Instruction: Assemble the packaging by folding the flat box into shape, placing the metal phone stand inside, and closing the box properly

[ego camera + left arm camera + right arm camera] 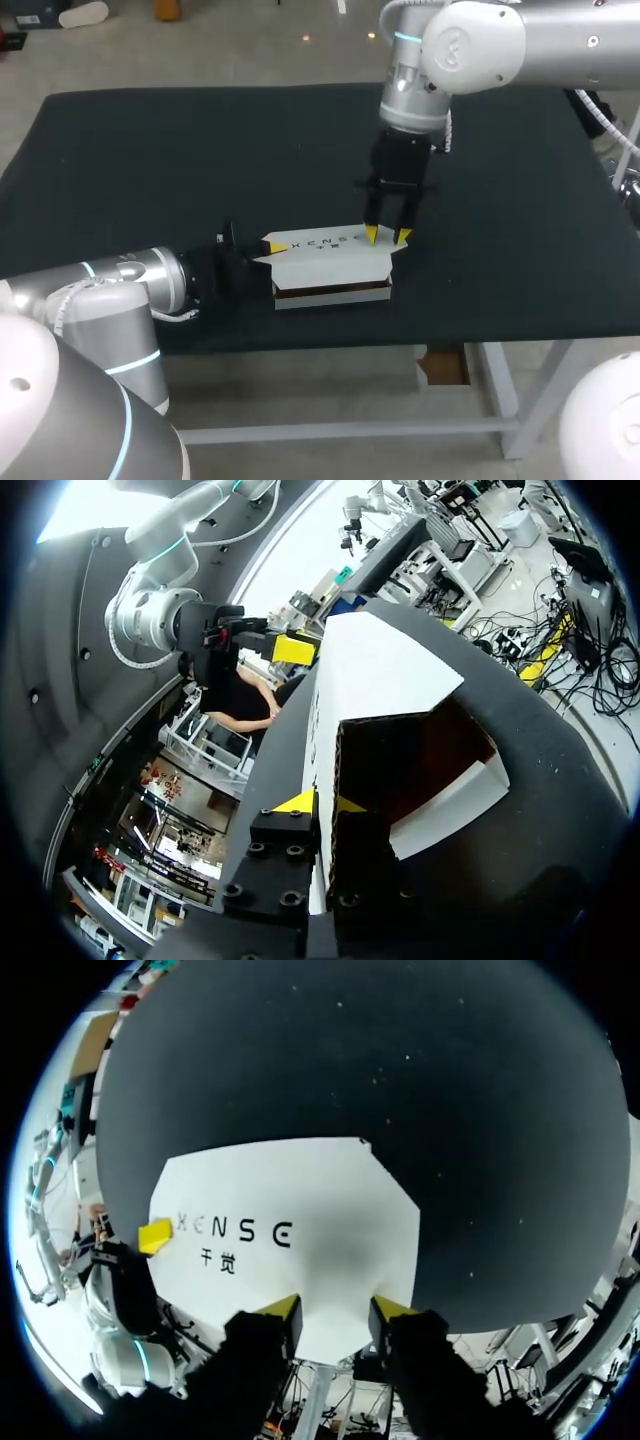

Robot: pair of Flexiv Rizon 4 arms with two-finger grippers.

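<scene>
Sitting near the table's [150, 150] front edge, the half-folded box [325, 262] is pinched at its left end by the left gripper [321, 803], seemingly steadying it while the right gripper [387, 236], fingers spread, presses its top panel.

Soft, even light from above leaves the dark table [150, 170] matt, makes the white box [330, 262] top the brightest surface, shades its near wall grey, keeps its open inside dim brown, and casts a faint grey shadow ahead of the right gripper [334, 1312].
</scene>
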